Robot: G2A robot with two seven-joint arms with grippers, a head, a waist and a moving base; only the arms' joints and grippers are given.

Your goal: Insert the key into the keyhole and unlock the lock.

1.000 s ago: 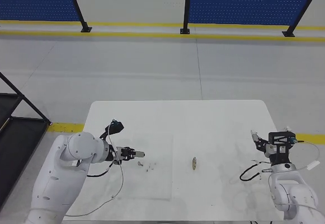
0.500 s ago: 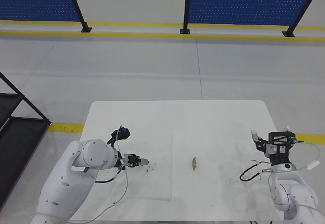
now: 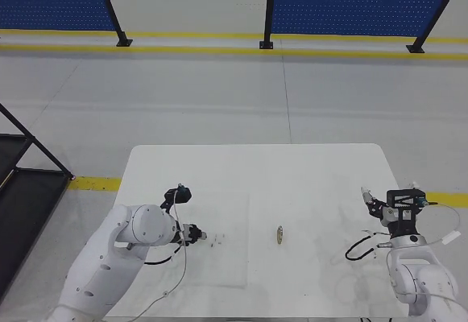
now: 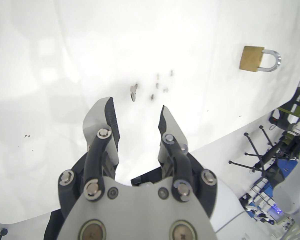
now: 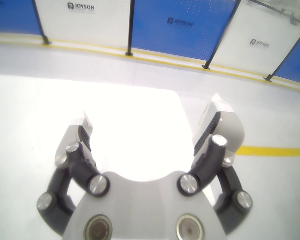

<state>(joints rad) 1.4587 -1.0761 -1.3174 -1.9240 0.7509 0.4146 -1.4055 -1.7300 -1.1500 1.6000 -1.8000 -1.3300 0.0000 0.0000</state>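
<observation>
A small silver key (image 4: 133, 92) lies flat on the white table (image 3: 314, 177), with a few dark specks (image 4: 157, 85) beside it. My left gripper (image 4: 137, 104) hovers open just short of the key, fingers apart with nothing between them; in the top view this gripper (image 3: 198, 235) is left of centre. The brass padlock (image 4: 251, 58) with its steel shackle lies farther along, near the table's middle (image 3: 279, 234). At the table's right edge my right gripper (image 5: 150, 126) is open and empty, well away from both objects (image 3: 385, 206).
A black cable (image 3: 361, 245) loops on the table by the right arm. A black rack (image 3: 8, 185) stands on the floor to the left. Blue fence panels (image 3: 354, 14) line the far side of the floor.
My left arm has shifted toward the table's front and its gripper has come down closer to the key. The right arm, key and padlock have not moved.
</observation>
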